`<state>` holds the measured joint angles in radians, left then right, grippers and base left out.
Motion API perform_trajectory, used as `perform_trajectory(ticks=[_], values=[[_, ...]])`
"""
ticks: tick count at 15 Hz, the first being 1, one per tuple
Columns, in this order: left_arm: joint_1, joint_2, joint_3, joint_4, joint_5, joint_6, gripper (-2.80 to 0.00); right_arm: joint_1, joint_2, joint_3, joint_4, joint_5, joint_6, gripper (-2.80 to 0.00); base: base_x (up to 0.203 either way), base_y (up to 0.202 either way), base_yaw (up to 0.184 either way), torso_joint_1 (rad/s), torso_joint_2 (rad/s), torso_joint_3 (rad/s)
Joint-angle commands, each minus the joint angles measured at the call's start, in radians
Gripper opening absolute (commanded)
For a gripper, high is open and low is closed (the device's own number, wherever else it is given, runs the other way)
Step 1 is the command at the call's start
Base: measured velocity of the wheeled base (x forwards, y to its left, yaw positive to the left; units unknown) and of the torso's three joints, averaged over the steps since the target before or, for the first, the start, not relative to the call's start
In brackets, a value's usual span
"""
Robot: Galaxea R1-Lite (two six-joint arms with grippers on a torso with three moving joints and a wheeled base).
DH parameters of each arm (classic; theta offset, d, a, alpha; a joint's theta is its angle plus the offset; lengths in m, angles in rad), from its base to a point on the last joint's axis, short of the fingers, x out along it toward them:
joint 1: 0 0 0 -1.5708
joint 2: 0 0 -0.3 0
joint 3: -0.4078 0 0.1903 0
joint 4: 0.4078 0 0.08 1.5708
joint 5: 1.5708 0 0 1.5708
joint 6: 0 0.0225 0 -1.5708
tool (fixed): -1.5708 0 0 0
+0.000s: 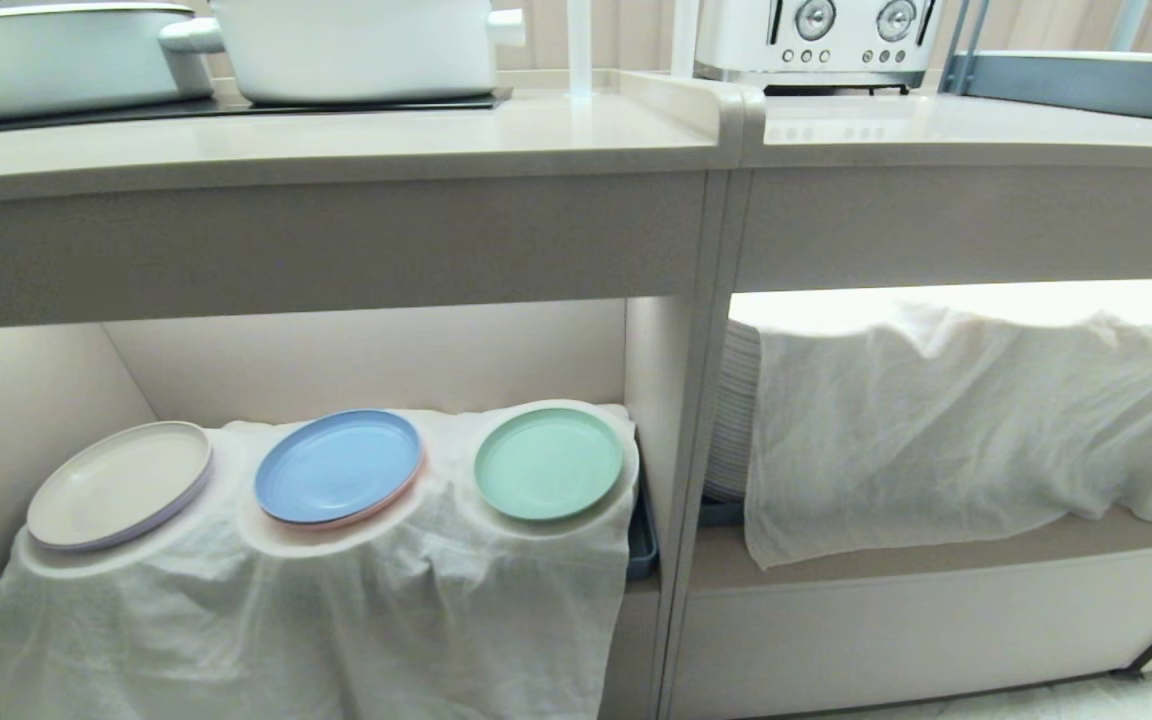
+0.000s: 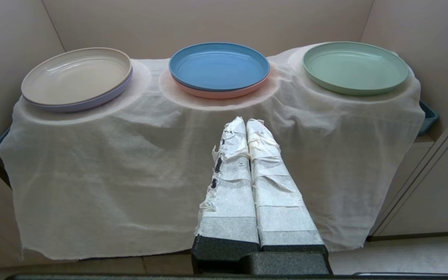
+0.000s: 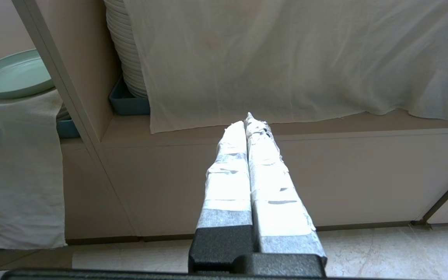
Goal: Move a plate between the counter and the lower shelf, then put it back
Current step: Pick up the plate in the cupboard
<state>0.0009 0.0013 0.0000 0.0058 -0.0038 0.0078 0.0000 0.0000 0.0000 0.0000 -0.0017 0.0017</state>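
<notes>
The mint-green plate (image 1: 548,463) (image 2: 355,67) (image 3: 12,77) rests on the rightmost cloth-covered mound of the lower shelf (image 1: 296,590), under the counter (image 1: 316,150). My left gripper (image 2: 246,121) is shut and empty, hanging in front of the draped cloth (image 2: 130,167), well short of the plates. My right gripper (image 3: 246,121) is also shut and empty, facing the neighbouring compartment to the right of the plate. Neither gripper shows in the head view.
A blue plate (image 1: 338,465) and a cream-beige plate (image 1: 119,484) sit left of the green one. White pots (image 1: 356,45) stand on the black cooktop. A toaster (image 1: 816,40) is at the back right. A stack of white plates (image 1: 734,410) sits under another cloth (image 1: 976,410).
</notes>
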Motion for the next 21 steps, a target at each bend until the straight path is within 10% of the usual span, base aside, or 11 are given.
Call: perform_trajectory(ticks=[1,10,21], values=[[0.001,-0.001,0.0,-0.001,-0.002,0.018,-2.8,0.0,0.0,0.0,0.0,0.0,0.0,-2.8,0.0,0.0,0.0,0.0,0.0,0.0],[0.001,-0.001,-0.067,-0.053,-0.066,0.081,-2.8,0.0,0.0,0.0,0.0,0.0,0.0,-2.8,0.0,0.0,0.0,0.0,0.0,0.0],[-0.002,0.135,-0.22,0.009,-0.276,-0.064,-2.8,0.0,0.0,0.0,0.0,0.0,0.0,-2.8,0.0,0.0,0.0,0.0,0.0,0.0]])
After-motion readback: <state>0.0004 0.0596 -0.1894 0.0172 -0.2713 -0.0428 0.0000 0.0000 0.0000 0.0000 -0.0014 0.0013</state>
